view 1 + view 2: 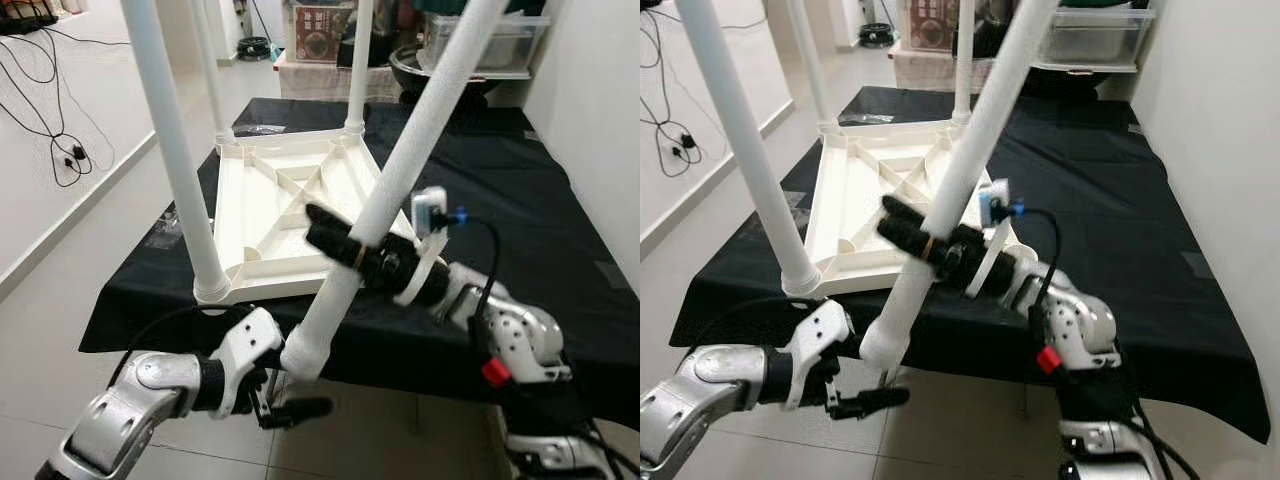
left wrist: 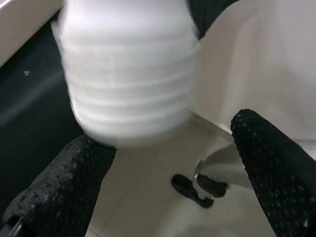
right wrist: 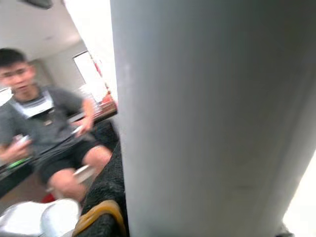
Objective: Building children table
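While my right gripper (image 1: 345, 245) clamps the loose white leg (image 1: 385, 190) mid-shaft over the bench's near edge, my left gripper (image 1: 285, 400) hangs open below its ribbed end, apparently untouched. It looks light, stiff, slick; grip near that end.

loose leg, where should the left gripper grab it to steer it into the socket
Low on the ribbed end, from the robot's own side: the right gripper already clamps the loose leg mid-shaft, and the left gripper hangs open just below that end.
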{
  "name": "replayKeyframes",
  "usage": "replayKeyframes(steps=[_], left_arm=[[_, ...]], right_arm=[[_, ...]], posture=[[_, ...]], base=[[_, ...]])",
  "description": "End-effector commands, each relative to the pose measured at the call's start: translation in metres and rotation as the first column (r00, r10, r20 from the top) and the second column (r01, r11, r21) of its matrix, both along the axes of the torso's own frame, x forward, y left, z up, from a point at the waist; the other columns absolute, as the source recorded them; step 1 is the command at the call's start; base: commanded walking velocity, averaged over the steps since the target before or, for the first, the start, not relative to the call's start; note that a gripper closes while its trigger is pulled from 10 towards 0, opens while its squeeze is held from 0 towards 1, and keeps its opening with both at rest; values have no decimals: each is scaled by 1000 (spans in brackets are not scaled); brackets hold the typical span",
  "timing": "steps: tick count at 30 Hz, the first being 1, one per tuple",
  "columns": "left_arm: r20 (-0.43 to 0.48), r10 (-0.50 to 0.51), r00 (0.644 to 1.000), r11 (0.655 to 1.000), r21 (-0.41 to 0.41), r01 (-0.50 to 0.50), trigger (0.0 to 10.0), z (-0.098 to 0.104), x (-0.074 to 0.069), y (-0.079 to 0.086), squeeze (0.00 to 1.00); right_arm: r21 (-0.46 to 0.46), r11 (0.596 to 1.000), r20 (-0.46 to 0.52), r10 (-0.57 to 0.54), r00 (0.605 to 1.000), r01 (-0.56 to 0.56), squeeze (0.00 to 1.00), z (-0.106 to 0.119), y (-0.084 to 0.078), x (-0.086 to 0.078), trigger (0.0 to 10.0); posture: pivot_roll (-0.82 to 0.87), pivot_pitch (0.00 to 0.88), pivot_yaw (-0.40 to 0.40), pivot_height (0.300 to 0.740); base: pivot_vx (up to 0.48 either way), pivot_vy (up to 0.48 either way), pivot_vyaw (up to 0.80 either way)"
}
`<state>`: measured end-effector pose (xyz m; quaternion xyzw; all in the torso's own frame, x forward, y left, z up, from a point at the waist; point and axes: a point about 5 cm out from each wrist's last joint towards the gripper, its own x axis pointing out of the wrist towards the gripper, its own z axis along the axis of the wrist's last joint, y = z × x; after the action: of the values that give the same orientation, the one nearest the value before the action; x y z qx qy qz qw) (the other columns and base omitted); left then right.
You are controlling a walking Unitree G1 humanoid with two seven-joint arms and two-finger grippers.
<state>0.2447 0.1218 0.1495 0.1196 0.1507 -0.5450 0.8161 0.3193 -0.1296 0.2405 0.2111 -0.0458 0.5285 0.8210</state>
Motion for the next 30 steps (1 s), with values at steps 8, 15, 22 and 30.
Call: replayKeyframes(steps=[8, 15, 22, 30], left_arm=[[0, 63, 998, 998, 21, -63, 10000, -18, -7, 1, 0], [44, 109, 993, 994, -35, -107, 10000, -29, -22, -24, 0], [17, 108, 994, 990, -93, -106, 10000, -37, -44, -43, 0], [38, 117, 992, 987, -114, -112, 10000, -32, -55, -51, 0]], right_arm=[[-5, 952, 109, -304, 947, 306, 0, 25, -43, 30, 0], [-2, 884, 213, -456, 864, 467, 0, 52, -69, 46, 0], [-173, 876, 324, -382, 866, 451, 0, 50, -74, 52, 0], [-262, 830, 415, -364, 834, 493, 0, 59, -70, 68, 0]], posture=[[60, 59, 12, 740], [60, 71, 10, 740], [67, 102, 9, 740], [100, 149, 1, 740]], base=[[0, 0, 0], [0, 0, 0], [0, 0, 0], [0, 0, 0]])
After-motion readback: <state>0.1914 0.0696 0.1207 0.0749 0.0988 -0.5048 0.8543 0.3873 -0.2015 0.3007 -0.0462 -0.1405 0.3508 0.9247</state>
